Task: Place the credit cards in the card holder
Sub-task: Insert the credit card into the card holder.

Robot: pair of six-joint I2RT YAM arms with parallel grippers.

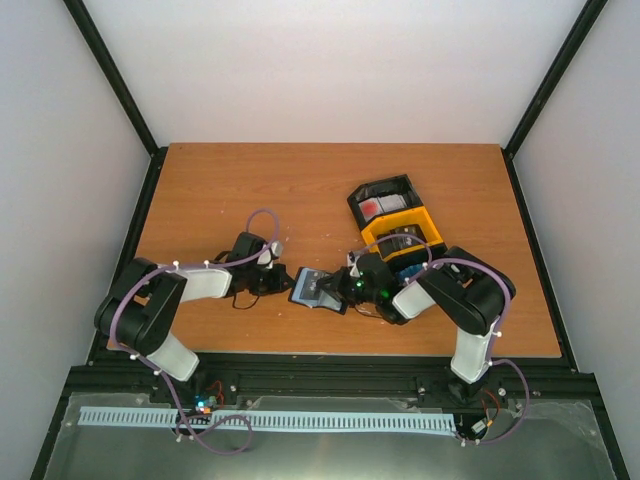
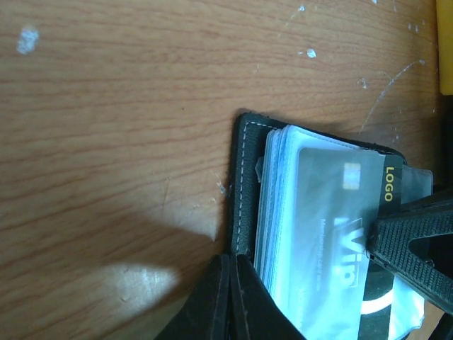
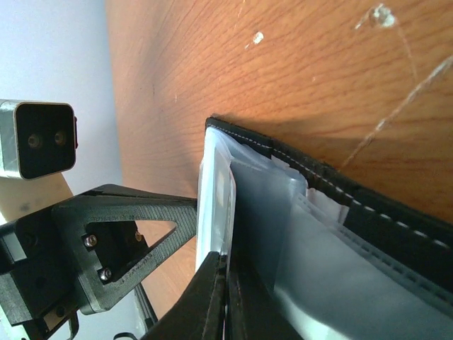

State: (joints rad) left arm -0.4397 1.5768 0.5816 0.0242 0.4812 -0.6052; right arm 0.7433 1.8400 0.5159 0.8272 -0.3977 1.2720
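The black card holder lies open on the table between my two grippers, its stitched cover edging a stack of clear sleeves. My left gripper is shut on the cover's near edge. A grey credit card marked VIP lies on top of the sleeves, partly inside the holder. My right gripper is shut on that card's edge, fingers pressed together. The holder's cover runs off to the right in the right wrist view.
A joined row of trays stands right of the holder: a black tray holding a red-and-white card and a yellow one behind the right arm. Black frame posts and white walls border the table.
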